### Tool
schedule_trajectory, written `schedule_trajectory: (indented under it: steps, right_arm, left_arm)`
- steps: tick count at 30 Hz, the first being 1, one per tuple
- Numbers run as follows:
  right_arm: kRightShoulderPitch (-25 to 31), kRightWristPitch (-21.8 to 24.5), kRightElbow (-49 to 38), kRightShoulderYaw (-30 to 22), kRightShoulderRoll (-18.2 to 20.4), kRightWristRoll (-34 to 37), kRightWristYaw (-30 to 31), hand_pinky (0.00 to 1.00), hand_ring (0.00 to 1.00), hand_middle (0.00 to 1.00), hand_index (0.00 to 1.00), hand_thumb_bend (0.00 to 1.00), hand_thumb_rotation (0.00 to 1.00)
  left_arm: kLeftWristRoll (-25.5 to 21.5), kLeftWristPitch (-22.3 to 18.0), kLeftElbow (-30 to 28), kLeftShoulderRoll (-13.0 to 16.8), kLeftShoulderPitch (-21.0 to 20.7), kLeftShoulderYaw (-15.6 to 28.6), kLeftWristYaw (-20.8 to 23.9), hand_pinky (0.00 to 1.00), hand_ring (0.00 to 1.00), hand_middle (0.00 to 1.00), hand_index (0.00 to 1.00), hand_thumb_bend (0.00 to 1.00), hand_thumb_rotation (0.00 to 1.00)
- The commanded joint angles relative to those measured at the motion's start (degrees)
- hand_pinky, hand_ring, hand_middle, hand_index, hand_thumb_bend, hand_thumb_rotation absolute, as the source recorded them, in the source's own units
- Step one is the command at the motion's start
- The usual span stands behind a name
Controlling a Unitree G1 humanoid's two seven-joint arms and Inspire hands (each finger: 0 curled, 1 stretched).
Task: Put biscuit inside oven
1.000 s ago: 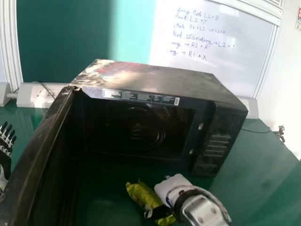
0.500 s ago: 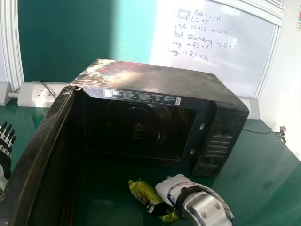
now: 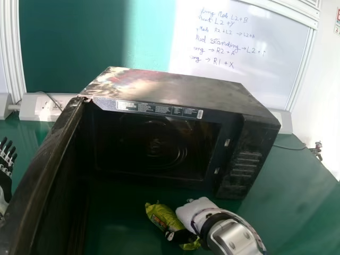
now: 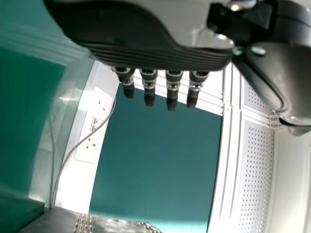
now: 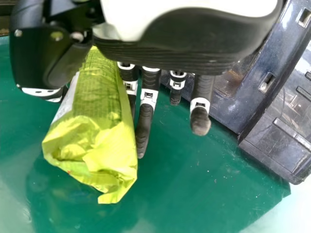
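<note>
The black oven stands on the table with its door swung open on the left. In front of its opening, my right hand has the green-yellow biscuit packet pinched. In the right wrist view the packet lies between the thumb and fingers of my right hand, its crumpled end sticking out; part is hidden behind the hand. My left hand is at the far left, outside the door, open and empty; its straight fingers also show in the left wrist view, on the left hand.
The open door's edge rises between my left hand and the packet. A white socket strip runs behind the oven on the left, with a whiteboard behind. The oven's control panel is close to my right hand. Green table extends to the right.
The right hand and the packet have shifted slightly to the right together. The left hand and the oven look unchanged.
</note>
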Motion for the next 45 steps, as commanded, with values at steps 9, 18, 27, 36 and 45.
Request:
schedule_trajectory:
  steps: [9, 18, 27, 36, 45]
  right_arm:
    - [0.25, 0.94, -2.53, -2.41, -0.17, 4.41, 1.71, 0.1, 0.19, 0.47, 0.66, 0.57, 0.0]
    - [0.06, 2.78, -3.42, -5.33, 0.24, 7.79, -1.07, 0.15, 0.25, 0.47, 0.51, 0.53, 0.0]
    - [-0.4, 2.84, -3.05, -6.7, -0.37, 9.59, -4.33, 0.19, 0.29, 0.47, 0.49, 0.53, 0.0]
    - [-2.19, 3.9, -2.79, -6.98, 0.11, 8.96, -5.26, 0.17, 0.27, 0.47, 0.49, 0.53, 0.0]
    - [-4.4, 5.23, -1.67, -6.72, 1.26, 8.66, -7.4, 0.16, 0.26, 0.47, 0.49, 0.53, 0.0]
  left_arm:
    - [-0.26, -1.39, 0.99, -0.32, -0.58, 0.23, -1.59, 0.91, 0.88, 0.86, 0.91, 0.29, 1.0]
    - [-0.84, -1.07, 0.94, -0.34, -0.5, 0.3, -2.01, 0.91, 0.88, 0.86, 0.91, 0.29, 1.0]
    - [-0.56, -1.2, 0.85, -0.34, -0.62, 0.16, -1.76, 0.91, 0.87, 0.84, 0.9, 0.29, 1.0]
    - [-0.25, -0.98, 0.37, -0.53, -0.37, 0.02, -1.51, 0.9, 0.87, 0.85, 0.9, 0.29, 1.0]
    - [-0.39, -1.07, 0.92, -0.5, -0.69, -0.02, -1.7, 0.91, 0.87, 0.85, 0.89, 0.3, 1.0]
